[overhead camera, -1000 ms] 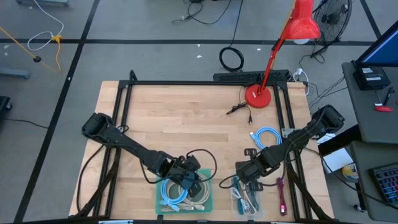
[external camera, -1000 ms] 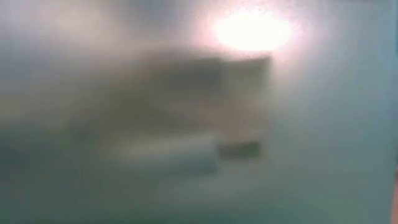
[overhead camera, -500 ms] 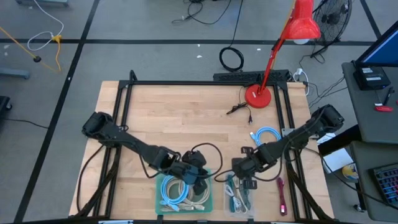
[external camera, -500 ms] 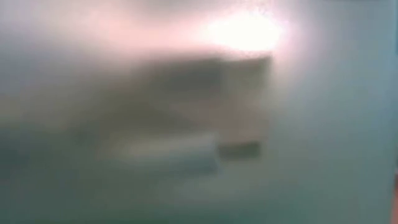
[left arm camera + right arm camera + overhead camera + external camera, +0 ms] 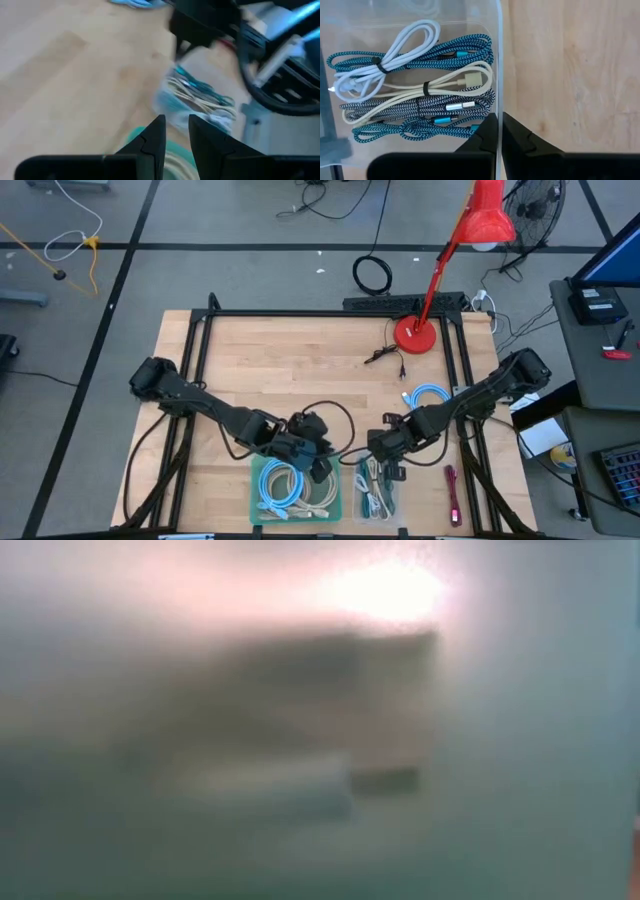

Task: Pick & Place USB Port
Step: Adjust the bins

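Wooden tabletop (image 5: 300, 370) inside a black frame, grey floor around it, red desk lamp (image 5: 440, 270) at the far edge. Near front edge: green tray (image 5: 262, 502) with coiled pale-blue and white cables, and just beside it on its right a clear plastic bin (image 5: 377, 498) of bundled USB cables.

Right gripper (image 5: 499, 131): fingers pressed together on the bin's clear wall, thin edge pinched between the tips, at the bin's far end. In the bin, braided teal, grey-white and cream USB cable bundles (image 5: 415, 95) lie stacked side by side, long axes running along the bin, tied at mid-length. Bin looks to sit close to the tray's right side, long axis pointing from the front edge toward the lamp.

Left gripper (image 5: 176, 131): fingers set a narrow gap apart; can't tell if anything is between them. It hangs over the tray's far right corner, a thin black cable (image 5: 325, 415) looping just behind it. From its wrist view the bin's cables lie ahead, near.

Low view is fogged, nothing usable.

Judgement: the right arm controls the bin; the right gripper is nearest the cables. Grippers are close, so collision is the risk. Open wood lies behind both; front edge is tight.
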{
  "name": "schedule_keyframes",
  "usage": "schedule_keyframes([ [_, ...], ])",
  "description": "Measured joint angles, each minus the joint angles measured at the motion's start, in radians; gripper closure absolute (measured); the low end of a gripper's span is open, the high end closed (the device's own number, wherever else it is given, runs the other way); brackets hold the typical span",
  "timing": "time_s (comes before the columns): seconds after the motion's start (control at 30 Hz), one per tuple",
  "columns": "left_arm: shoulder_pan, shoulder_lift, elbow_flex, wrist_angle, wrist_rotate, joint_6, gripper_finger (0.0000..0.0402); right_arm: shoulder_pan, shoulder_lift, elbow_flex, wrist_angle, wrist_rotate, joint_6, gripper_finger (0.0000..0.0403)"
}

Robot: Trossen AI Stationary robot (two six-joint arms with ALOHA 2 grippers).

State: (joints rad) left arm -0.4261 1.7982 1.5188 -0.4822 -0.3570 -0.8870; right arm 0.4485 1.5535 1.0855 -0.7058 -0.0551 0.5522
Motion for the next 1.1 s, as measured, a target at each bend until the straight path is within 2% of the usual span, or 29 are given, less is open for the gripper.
schedule_keyframes([
  [0.13,0.005,-0.035,0.000,-0.102,-0.067,-0.044,0.0314,-0.004,0.037,0.016,0.010,-0.022,-0.011,0.0403],
  [0.3,0.021,-0.049,0.000,-0.218,-0.059,-0.067,0.0314,-0.004,0.092,0.068,-0.009,-0.027,-0.045,0.0403],
  [1.1,0.012,-0.051,0.000,-0.224,-0.061,-0.091,0.0314,-0.024,0.102,0.104,0.012,0.002,-0.086,0.0403],
])
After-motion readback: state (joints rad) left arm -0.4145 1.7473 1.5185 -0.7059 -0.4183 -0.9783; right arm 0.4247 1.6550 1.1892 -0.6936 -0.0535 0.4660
